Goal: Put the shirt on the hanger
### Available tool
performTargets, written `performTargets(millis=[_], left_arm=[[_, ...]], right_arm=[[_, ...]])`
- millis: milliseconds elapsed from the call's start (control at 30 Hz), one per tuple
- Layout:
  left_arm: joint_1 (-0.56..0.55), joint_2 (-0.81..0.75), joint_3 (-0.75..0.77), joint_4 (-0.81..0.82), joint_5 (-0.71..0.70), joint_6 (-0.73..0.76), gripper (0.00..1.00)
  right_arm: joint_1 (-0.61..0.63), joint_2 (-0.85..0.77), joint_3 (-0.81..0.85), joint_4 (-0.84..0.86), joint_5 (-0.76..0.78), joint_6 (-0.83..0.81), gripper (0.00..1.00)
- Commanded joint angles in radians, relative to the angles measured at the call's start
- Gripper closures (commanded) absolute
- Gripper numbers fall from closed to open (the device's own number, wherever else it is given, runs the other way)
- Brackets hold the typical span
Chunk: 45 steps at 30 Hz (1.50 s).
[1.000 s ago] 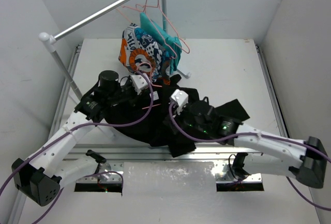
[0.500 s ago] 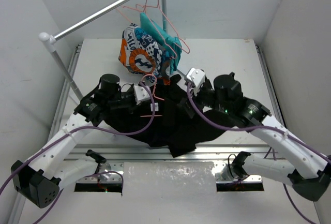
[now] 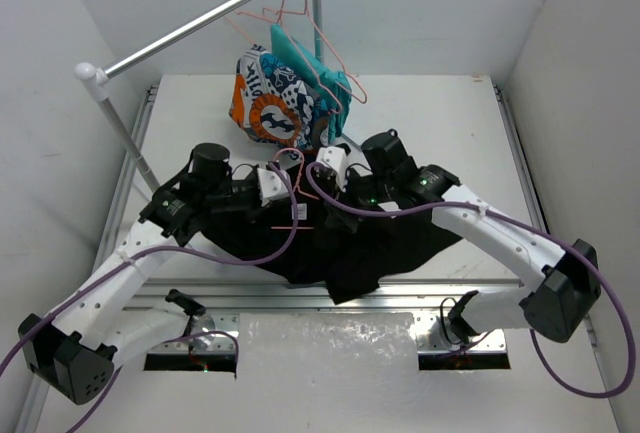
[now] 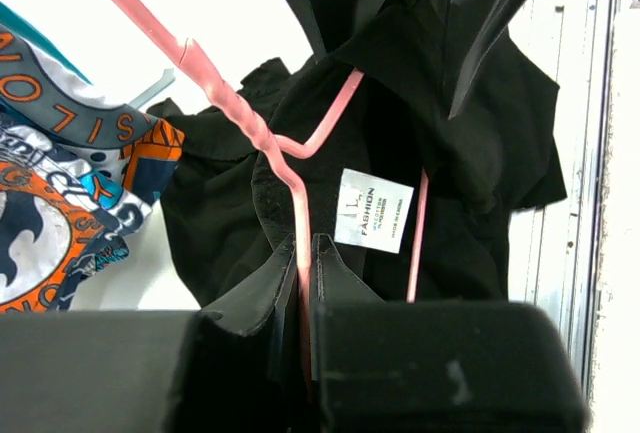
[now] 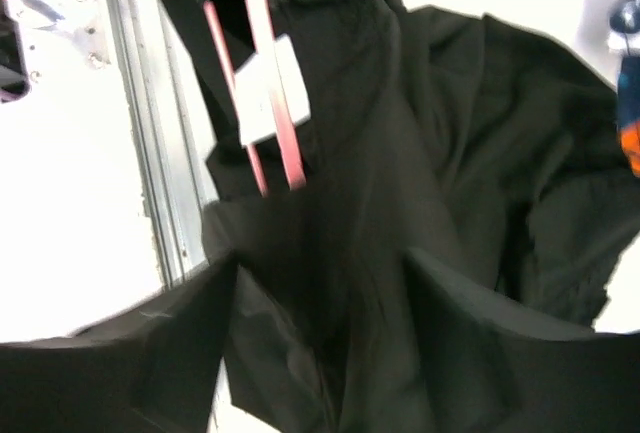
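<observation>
The black shirt (image 3: 375, 243) lies crumpled on the table between my arms. My left gripper (image 3: 285, 191) is shut on the salmon-pink hanger (image 3: 297, 210). In the left wrist view the wire (image 4: 240, 118) runs down between the closed fingers (image 4: 335, 268) and passes into the collar beside the white neck label (image 4: 373, 223). My right gripper (image 3: 322, 185) is open just right of it. In the right wrist view its fingers (image 5: 200, 303) stand wide apart over the shirt's fabric (image 5: 440, 133), below the hanger (image 5: 290, 153) and label (image 5: 270, 88).
A metal clothes rail (image 3: 190, 28) on silver posts stands at the back. An orange-white-blue garment (image 3: 265, 98), a teal garment (image 3: 305, 63) and spare pink hangers (image 3: 335, 58) hang from it. A metal strip (image 3: 430, 293) runs along the table's near edge.
My right arm has turned but is still near the collar, beside my left gripper. The left gripper has kept hold of the hanger, shifting slightly toward me.
</observation>
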<state>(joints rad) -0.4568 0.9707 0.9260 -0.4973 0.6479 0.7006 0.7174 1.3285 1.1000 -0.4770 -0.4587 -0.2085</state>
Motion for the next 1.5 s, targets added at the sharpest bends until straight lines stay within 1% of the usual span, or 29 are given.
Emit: performTargets(millis=[0,33,67,133,167,267,300,333,433,467,500,533,700,867,933,1033,1133,1167,1200,1233,1267,1333,1367,1433,1467], left_arm=[[-0.003,-0.030,0.050,0.045,0.038,-0.013,1.00],[-0.002,-0.030,0.051,0.045,0.041,-0.019,1.00],[-0.002,-0.032,0.053,0.049,0.044,-0.026,1.00],[-0.002,-0.032,0.057,0.049,0.050,-0.039,1.00],[-0.002,-0.032,0.059,0.052,0.053,-0.046,1.00],[-0.002,-0.035,0.057,0.057,0.049,-0.072,1.00],[-0.002,-0.035,0.057,0.059,0.029,-0.091,0.99],[-0.002,-0.033,0.057,0.060,0.016,-0.102,0.88],[-0.003,-0.035,0.057,0.068,-0.048,-0.137,0.64],[-0.003,-0.036,0.057,0.072,-0.063,-0.145,0.30],[-0.002,-0.041,0.057,0.075,-0.085,-0.167,0.06],[-0.002,-0.049,0.062,0.077,-0.129,-0.183,0.01],[-0.002,-0.092,0.115,0.051,-0.286,-0.250,0.00],[-0.002,-0.136,0.191,-0.069,-0.349,-0.259,0.00],[-0.002,-0.162,0.224,-0.136,-0.402,-0.265,0.00],[-0.002,-0.230,0.218,-0.210,-0.473,-0.207,0.00],[-0.003,-0.309,0.162,-0.269,-0.519,-0.161,0.01],[-0.002,-0.325,0.145,-0.286,-0.521,-0.148,0.00],[-0.003,-0.351,0.108,-0.300,-0.518,-0.133,0.00],[-0.003,-0.362,0.091,-0.323,-0.511,-0.127,0.00],[-0.003,-0.372,0.056,-0.331,-0.505,-0.119,0.00],[-0.002,-0.398,0.022,-0.339,-0.488,-0.118,0.00],[-0.003,-0.405,0.007,-0.337,-0.484,-0.118,0.01],[-0.002,-0.415,-0.030,-0.334,-0.464,-0.118,0.00],[-0.003,-0.417,-0.050,-0.331,-0.455,-0.119,0.00]], right_arm=[[-0.001,0.006,-0.002,0.125,-0.104,0.015,0.43],[-0.001,0.000,-0.026,0.149,-0.110,0.026,0.50],[-0.001,-0.006,-0.037,0.191,-0.127,0.038,0.67],[-0.001,-0.040,-0.078,0.238,-0.139,0.052,0.91],[0.001,-0.055,-0.092,0.285,-0.141,0.063,1.00],[0.002,-0.107,-0.140,0.324,-0.143,0.060,1.00],[0.007,-0.117,-0.144,0.331,-0.120,0.058,1.00],[0.008,-0.123,-0.144,0.330,-0.104,0.054,1.00],[0.020,-0.135,-0.135,0.321,-0.036,0.046,1.00],[0.024,-0.137,-0.132,0.319,-0.015,0.046,1.00],[0.028,-0.135,-0.124,0.316,0.003,0.047,1.00],[0.031,-0.134,-0.117,0.313,0.038,0.049,1.00],[0.042,-0.091,-0.062,0.276,0.126,0.069,1.00],[0.051,-0.043,-0.003,0.276,0.204,0.110,1.00],[0.054,-0.016,0.041,0.281,0.224,0.132,1.00],[0.062,0.032,0.160,0.287,0.281,0.164,1.00],[0.065,0.101,0.257,0.291,0.307,0.184,1.00],[0.073,0.122,0.337,0.288,0.317,0.184,1.00],[0.076,0.148,0.381,0.282,0.330,0.184,1.00],[0.079,0.208,0.433,0.259,0.334,0.182,1.00],[0.086,0.240,0.539,0.244,0.338,0.181,1.00],[0.097,0.312,0.656,0.189,0.345,0.167,1.00],[0.108,0.395,0.784,0.164,0.351,0.161,1.00],[0.113,0.484,0.930,0.111,0.370,0.152,1.00],[0.114,0.576,1.081,0.054,0.379,0.152,1.00]])
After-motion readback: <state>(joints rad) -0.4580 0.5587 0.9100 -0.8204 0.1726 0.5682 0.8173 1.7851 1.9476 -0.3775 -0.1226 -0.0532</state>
